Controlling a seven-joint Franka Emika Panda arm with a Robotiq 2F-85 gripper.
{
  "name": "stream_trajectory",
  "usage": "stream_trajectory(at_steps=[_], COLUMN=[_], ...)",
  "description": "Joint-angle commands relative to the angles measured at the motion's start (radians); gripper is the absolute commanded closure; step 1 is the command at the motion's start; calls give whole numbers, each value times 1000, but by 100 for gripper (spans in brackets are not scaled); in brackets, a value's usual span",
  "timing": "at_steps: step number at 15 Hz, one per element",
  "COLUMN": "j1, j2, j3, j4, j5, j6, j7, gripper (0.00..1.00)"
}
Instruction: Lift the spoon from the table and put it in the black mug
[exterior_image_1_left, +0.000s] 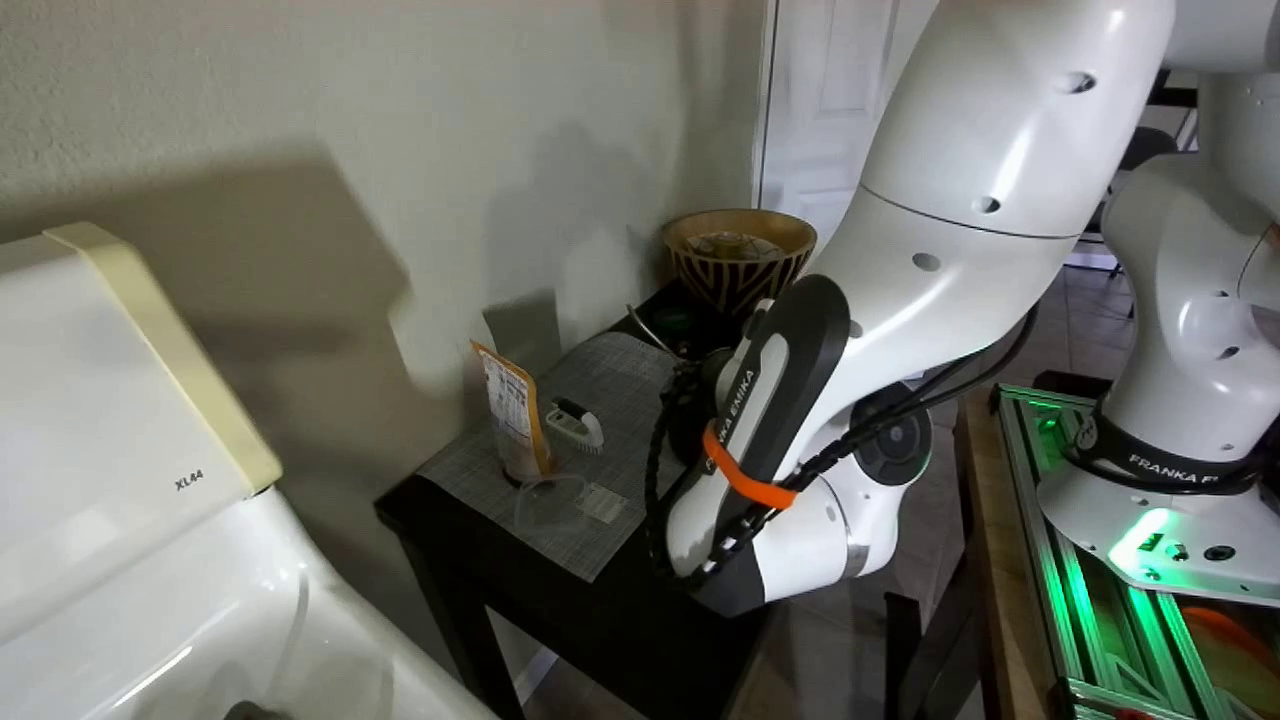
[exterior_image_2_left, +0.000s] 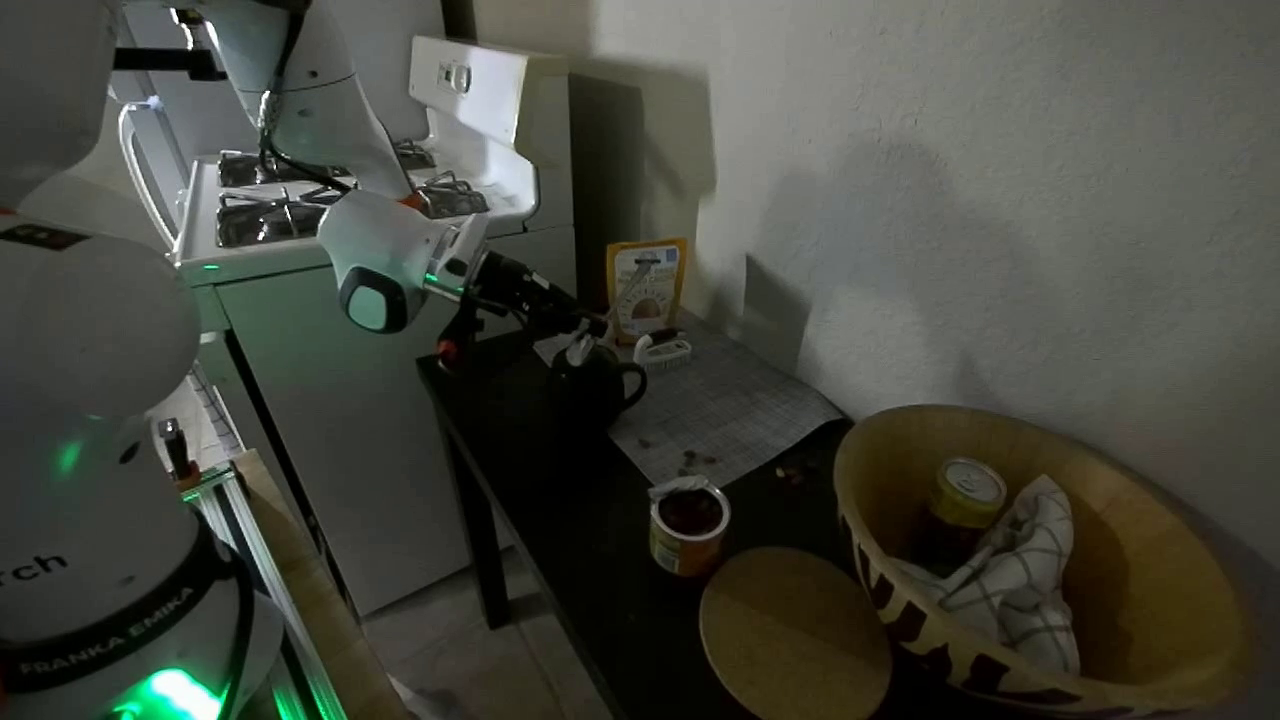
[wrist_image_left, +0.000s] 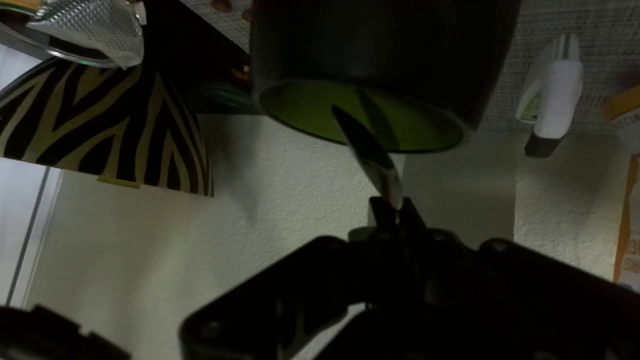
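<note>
Your gripper pinches the spoon, long axis at 11 o'clock in wrist view, toward the mouth of the black mug. Tip depth unclear.

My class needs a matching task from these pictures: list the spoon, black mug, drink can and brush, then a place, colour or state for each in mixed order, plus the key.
1. spoon
2. black mug
3. drink can
4. brush

A. inside the large patterned bowl
B. white, with bristles
C. held in the gripper
D. dark outside, green inside

Pairs: 1-C; 2-D; 3-A; 4-B
</note>
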Motion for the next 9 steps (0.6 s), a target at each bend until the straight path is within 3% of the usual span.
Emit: stream_trajectory(at_steps=[1, 2, 4, 5, 9], j1=[-11, -11, -10, -2, 6], j2=[31, 33, 37, 40, 42], j3=[19, 21, 21, 14, 6], j4=[6, 5, 6, 7, 6], j5=[-12, -12, -10, -6, -3], j6=[26, 26, 26, 26, 26], j7=[13, 12, 10, 9, 8], gripper=[99, 75, 62, 90, 100])
